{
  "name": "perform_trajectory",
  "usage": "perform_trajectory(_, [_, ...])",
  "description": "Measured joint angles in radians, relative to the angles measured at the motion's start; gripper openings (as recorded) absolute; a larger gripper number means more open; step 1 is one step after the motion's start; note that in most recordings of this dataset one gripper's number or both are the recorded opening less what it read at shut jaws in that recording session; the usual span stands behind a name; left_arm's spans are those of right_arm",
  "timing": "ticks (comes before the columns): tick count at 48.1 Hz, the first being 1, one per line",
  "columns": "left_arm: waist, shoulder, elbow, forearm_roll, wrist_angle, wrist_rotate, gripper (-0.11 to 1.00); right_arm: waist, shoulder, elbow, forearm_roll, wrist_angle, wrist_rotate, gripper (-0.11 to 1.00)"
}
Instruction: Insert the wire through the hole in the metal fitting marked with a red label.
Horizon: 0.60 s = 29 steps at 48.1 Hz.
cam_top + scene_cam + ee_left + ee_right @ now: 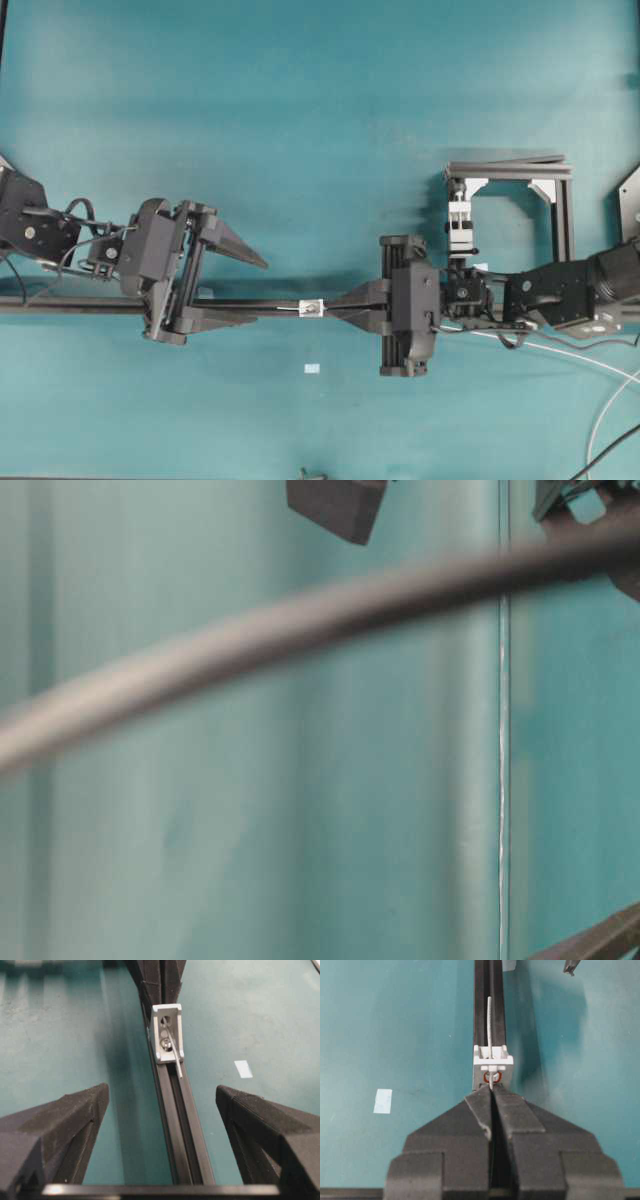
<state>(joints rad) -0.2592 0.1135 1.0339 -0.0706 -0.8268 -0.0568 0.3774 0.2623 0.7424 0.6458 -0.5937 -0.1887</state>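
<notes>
The metal fitting (312, 308) is a tiny silvery block on the black rail (100, 304). In the right wrist view a red ring marks the hole (492, 1078). The wire (490, 1025) runs from my right gripper (493, 1089) through that hole and on along the rail beyond the fitting (492, 1061). The right gripper (336, 308) is shut on the wire, its tips almost touching the fitting. In the left wrist view the wire's end (175, 1057) sticks out of the fitting (167, 1032) toward my left gripper (162, 1089). That gripper (258, 292) is open, its fingers either side of the rail, short of the wire.
A black rectangular frame (562, 205) holding a taller silver clamp (460, 225) stands at the back right. White cables (600, 400) trail at the lower right. A small white tape patch (312, 369) lies on the teal mat. A blurred dark cable (300, 620) crosses the table-level view.
</notes>
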Motion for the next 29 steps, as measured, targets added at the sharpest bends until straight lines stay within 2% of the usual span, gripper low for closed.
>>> perform_trajectory(14, [0.0,0.037,-0.074,0.0,0.087,-0.044,0.48,-0.002,0.002,0.0,-0.002,0.003,0.0,0.0])
perform_trajectory(29, [0.0,0.072,-0.14,0.002,0.132,-0.137,0.48,-0.002,0.0,0.0,-0.002,0.003,0.0,0.0])
